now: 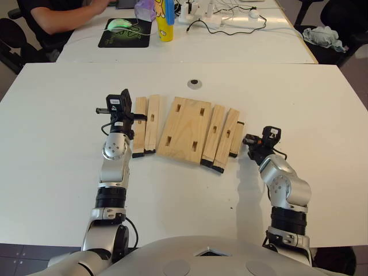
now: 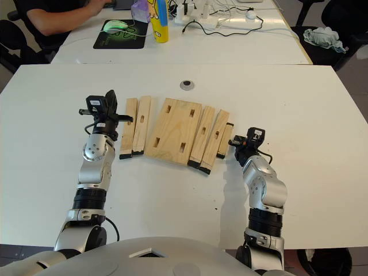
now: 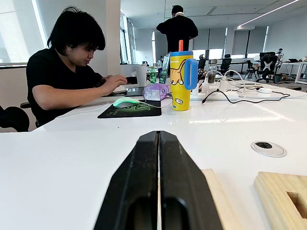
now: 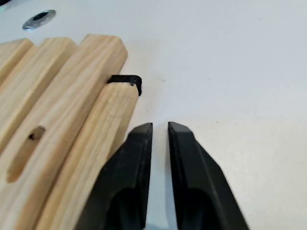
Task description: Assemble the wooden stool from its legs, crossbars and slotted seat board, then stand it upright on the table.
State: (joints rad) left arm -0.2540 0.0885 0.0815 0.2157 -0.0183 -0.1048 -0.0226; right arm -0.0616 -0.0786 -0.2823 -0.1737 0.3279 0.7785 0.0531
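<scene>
A broad white desk (image 1: pixel 57 144) fills the scene, and all the stool's pieces lie flat on it, nothing joined yet. Nearest in, the right hand (image 4: pixel 159 127) sits low over the desk, fingers parted by a narrow gap with nothing between them. It is just beside the short outer bar (image 1: pixel 236 138), the last piece on the robot's right. Next to that bar lie two longer slotted bars (image 1: pixel 219 137), side by side, their near ends capped in black.

In the middle is the slotted seat board (image 1: pixel 184 126), flat and a touch skewed, touching the bars on its right edge. To its left, a small gap, then two more bars (image 1: pixel 146 122) lying parallel, again black-tipped at the near end. The left hand (image 3: pixel 158 143) is right alongside the outer one of that pair, fingers pressed tight together and gripping nothing.

Beyond the wood, a round cable grommet (image 1: pixel 195 84) sits in the desk. Farther back stands a second desk (image 1: pixel 259 46) carrying a mouse pad (image 1: pixel 100 39), a green mouse (image 1: pixel 119 24), a yellow tumbler (image 1: pixel 165 20) and a power strip (image 1: pixel 201 14) with trailing cables.
</scene>
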